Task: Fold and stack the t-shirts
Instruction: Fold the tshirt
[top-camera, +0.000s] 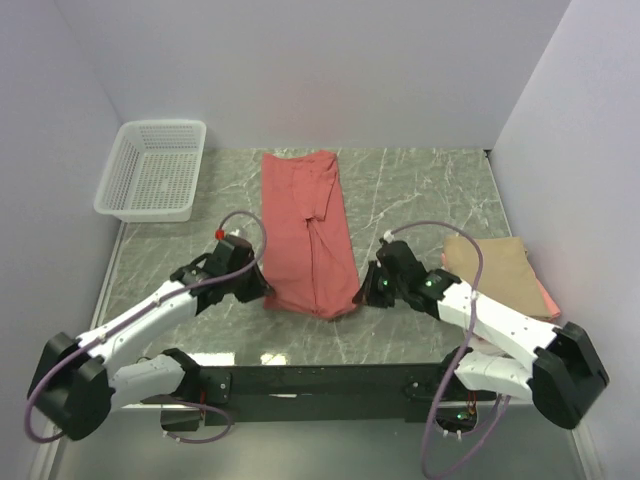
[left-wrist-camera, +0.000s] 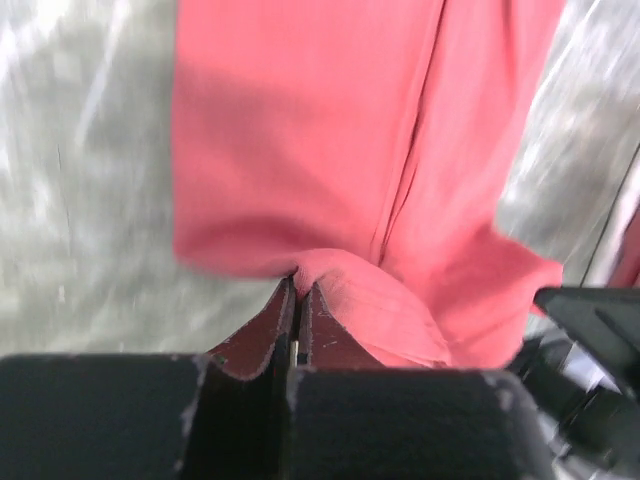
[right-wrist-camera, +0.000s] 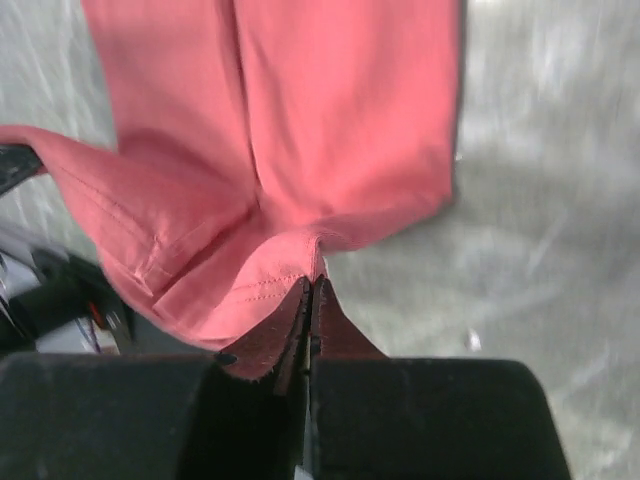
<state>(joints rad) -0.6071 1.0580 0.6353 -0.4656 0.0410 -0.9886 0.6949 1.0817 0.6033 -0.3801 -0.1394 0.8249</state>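
From above, the red shirt (top-camera: 308, 230) lies in the middle of the tabletop (top-camera: 420, 190), folded into a long strip that runs from far to near. The left tool (top-camera: 262, 290) sits at the strip's near left corner and the right tool (top-camera: 362, 293) at its near right corner. A tan shirt (top-camera: 490, 265) lies folded at the right side, on top of a pink shirt (top-camera: 548, 298) whose edge shows beneath it. A basket (top-camera: 160, 125) stands in the far left corner, well apart from the shirts.

In the left wrist view, the left tool (left-wrist-camera: 298, 290) has its jaws pressed together, with a bunched fold of the red shirt (left-wrist-camera: 320, 130) pinched between them. The rest of the cloth spreads away over the tabletop (left-wrist-camera: 80, 200).

In the right wrist view, the right tool (right-wrist-camera: 312, 285) is likewise clamped on the hem of the red shirt (right-wrist-camera: 330, 110), the stitched edge gathered at its tips, with bare tabletop (right-wrist-camera: 540, 200) to the right.
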